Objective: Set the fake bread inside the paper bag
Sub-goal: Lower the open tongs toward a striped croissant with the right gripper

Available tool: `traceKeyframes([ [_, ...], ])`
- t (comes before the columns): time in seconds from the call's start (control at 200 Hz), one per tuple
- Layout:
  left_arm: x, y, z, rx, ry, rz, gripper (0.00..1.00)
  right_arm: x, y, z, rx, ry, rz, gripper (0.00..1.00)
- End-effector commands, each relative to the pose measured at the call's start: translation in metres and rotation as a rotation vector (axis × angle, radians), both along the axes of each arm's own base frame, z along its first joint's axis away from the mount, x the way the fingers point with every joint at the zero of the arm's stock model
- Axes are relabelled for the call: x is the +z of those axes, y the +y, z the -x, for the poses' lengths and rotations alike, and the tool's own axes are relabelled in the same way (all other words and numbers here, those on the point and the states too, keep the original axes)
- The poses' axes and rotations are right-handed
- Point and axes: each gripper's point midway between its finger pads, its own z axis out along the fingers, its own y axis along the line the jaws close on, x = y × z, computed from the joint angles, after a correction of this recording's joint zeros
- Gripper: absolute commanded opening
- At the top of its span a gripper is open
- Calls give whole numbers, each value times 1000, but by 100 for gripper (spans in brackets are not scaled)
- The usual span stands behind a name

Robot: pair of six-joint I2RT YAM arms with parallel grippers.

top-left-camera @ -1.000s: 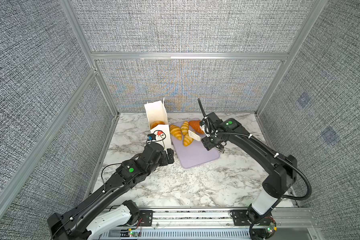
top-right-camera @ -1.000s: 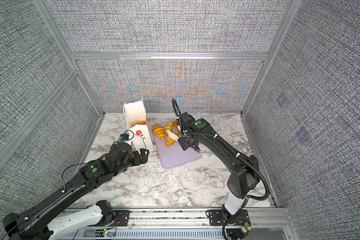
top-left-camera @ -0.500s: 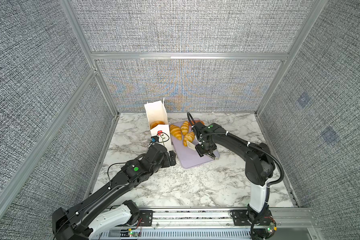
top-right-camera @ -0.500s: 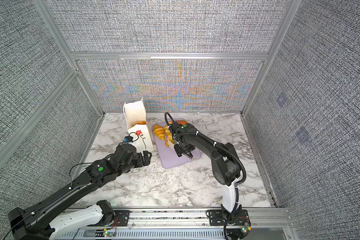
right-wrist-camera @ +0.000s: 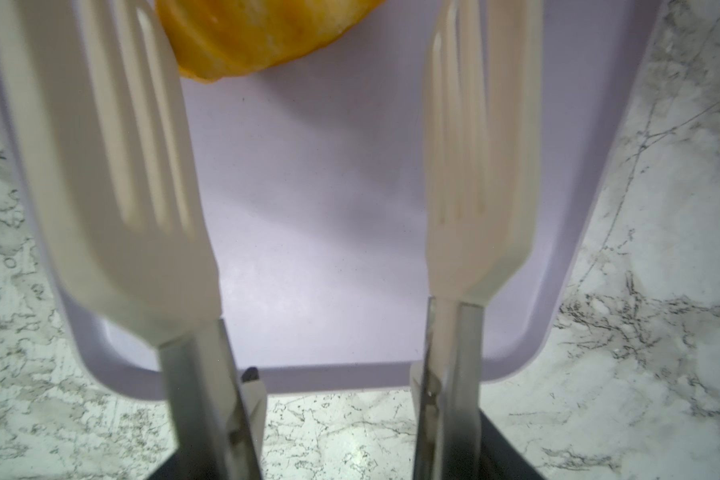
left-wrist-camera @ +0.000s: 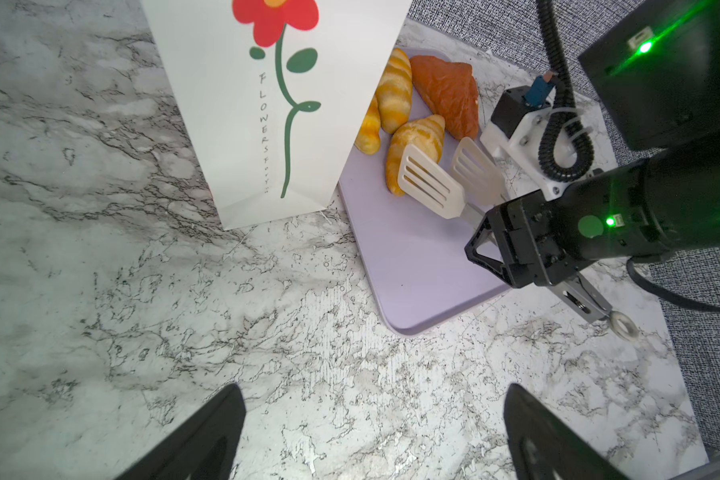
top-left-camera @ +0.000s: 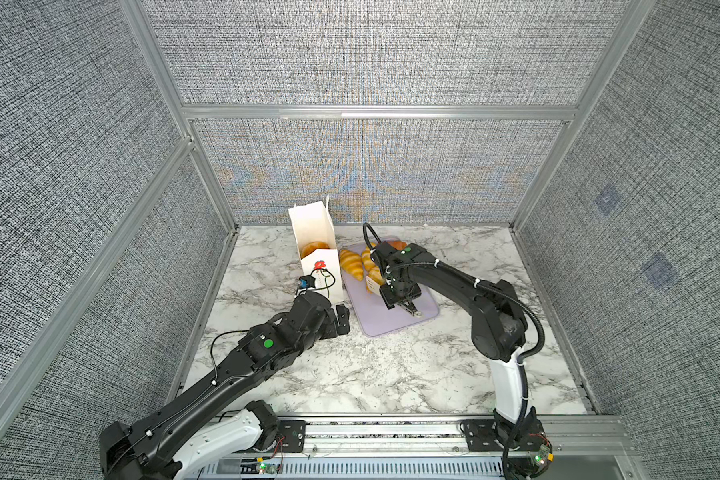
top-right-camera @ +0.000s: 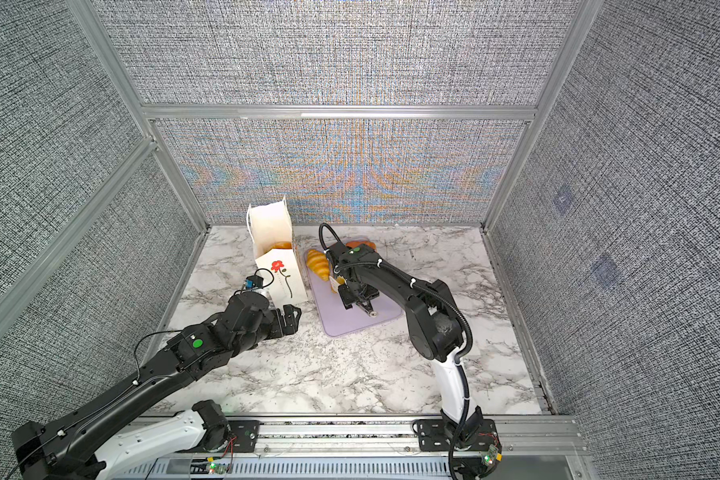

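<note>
The white paper bag (top-left-camera: 323, 272) (top-right-camera: 282, 277) (left-wrist-camera: 242, 104) with the red flower stands upright, one golden pastry (top-left-camera: 313, 248) (top-right-camera: 282, 245) inside. Striped croissants (top-left-camera: 351, 262) (top-right-camera: 317, 262) (left-wrist-camera: 393, 95) and a darker orange-brown triangular piece (left-wrist-camera: 447, 93) lie on the lilac tray (top-left-camera: 391, 320) (top-right-camera: 350, 324) (left-wrist-camera: 425, 266) (right-wrist-camera: 308, 187). My right gripper (top-left-camera: 398, 292) (top-right-camera: 355, 296) (left-wrist-camera: 516, 245) (right-wrist-camera: 335, 399) is shut on white slotted tongs (top-left-camera: 372, 283) (left-wrist-camera: 431, 183) (right-wrist-camera: 113, 166). Their blades stand apart around the nearest croissant's tip (left-wrist-camera: 412, 145) (right-wrist-camera: 258, 37). My left gripper (top-left-camera: 338, 319) (top-right-camera: 288, 319) (left-wrist-camera: 373, 399) hangs open and empty in front of the bag.
The marble table (top-left-camera: 371, 374) (top-right-camera: 329, 374) is boxed in by grey fabric walls with aluminium posts. The bag stands near the back wall, just left of the tray. A metal ring (left-wrist-camera: 622, 324) at the tongs' handle end sticks out past the tray's front edge.
The right arm has folded in and carried the tongs from the tray's back right forward to the front croissant. The left gripper has barely shifted.
</note>
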Motion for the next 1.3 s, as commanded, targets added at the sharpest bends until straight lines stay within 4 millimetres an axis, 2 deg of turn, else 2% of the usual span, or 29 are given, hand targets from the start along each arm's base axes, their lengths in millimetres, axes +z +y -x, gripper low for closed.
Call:
traceKeyframes([
  [0.0, 1, 3, -2, 22, -9, 5, 99, 1, -2, 5, -19, 12, 24, 65],
  [0.19, 1, 4, -1, 26, -10, 6, 99, -2, -7, 4, -5, 25, 67, 64],
  [0.405, 3, 9, 2, 38, -12, 12, 99, -10, -31, 9, 10, 69, 120, 59],
  [0.84, 1, 8, 3, 41, -7, 20, 98, 9, -72, 21, 25, 84, 161, 58],
  [1.056, -1, 6, 3, 35, 0, 21, 99, 28, -56, 19, -7, 44, 59, 59],
  [1.291, -3, 4, 3, 32, 4, 23, 99, 24, -36, 16, -24, 56, 3, 61],
])
